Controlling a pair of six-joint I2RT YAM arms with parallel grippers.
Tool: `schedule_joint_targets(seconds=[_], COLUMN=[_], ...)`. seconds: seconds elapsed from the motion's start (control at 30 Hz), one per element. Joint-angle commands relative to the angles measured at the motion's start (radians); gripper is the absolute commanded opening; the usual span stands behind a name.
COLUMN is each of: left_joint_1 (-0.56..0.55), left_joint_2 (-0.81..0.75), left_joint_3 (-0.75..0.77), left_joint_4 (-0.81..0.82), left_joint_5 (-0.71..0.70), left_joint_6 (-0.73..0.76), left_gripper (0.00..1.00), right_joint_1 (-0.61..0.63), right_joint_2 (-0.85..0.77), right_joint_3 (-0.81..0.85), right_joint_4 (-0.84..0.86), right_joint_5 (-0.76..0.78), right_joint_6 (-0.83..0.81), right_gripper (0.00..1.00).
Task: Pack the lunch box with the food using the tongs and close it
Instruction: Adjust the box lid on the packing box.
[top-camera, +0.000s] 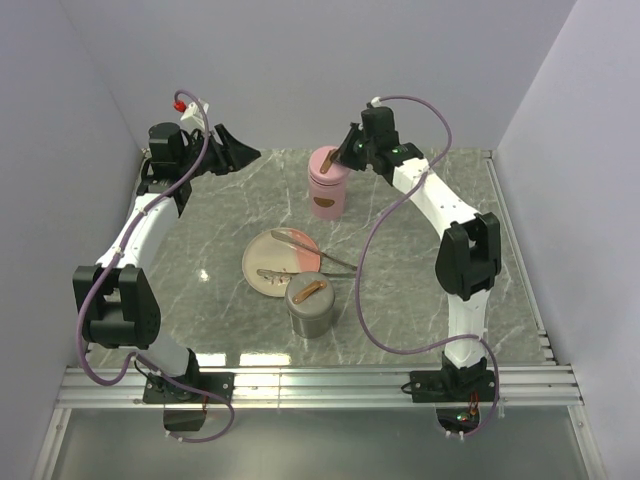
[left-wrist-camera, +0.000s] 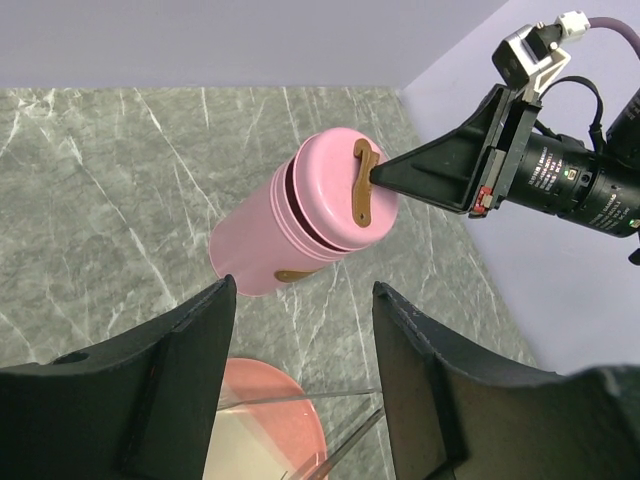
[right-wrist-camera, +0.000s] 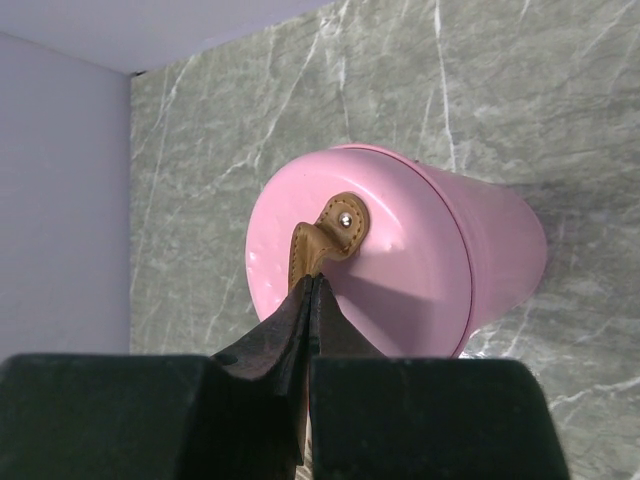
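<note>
The pink cylindrical lunch box (top-camera: 327, 195) stands upright at the back centre of the table. Its pink lid (left-wrist-camera: 335, 195) sits on top, and a dark gap shows under the lid on one side. My right gripper (right-wrist-camera: 310, 285) is shut on the lid's brown leather strap (right-wrist-camera: 318, 243), reaching in from the right. My left gripper (left-wrist-camera: 303, 290) hangs open and empty to the left of the box, well above the table. The silver tongs (top-camera: 310, 252) lie across the pink plate (top-camera: 258, 255). No food lies on the plate.
A grey metal canister (top-camera: 311, 305) with a brown strap on its lid stands just in front of the plate. Walls close in the table at the back and on both sides. A metal rail runs along the near edge.
</note>
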Motion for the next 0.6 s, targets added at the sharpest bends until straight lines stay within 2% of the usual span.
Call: schedule_joint_targets(seconds=[0.0, 0.57], left_joint_1=[0.005, 0.005], left_joint_2=[-0.029, -0.017], left_joint_3=[0.009, 0.008], left_joint_4=[0.044, 0.046], left_joint_5=[0.02, 0.022], left_joint_6=[-0.003, -0.008], left_gripper=[0.63, 0.64], right_joint_1=[-0.007, -0.023], right_joint_2=[0.015, 0.043], right_joint_3=[0.01, -0.016], right_joint_4=[0.055, 0.052], right_joint_5=[-0.046, -0.035], right_joint_6=[0.032, 0.075], right_gripper=[0.0, 0.0])
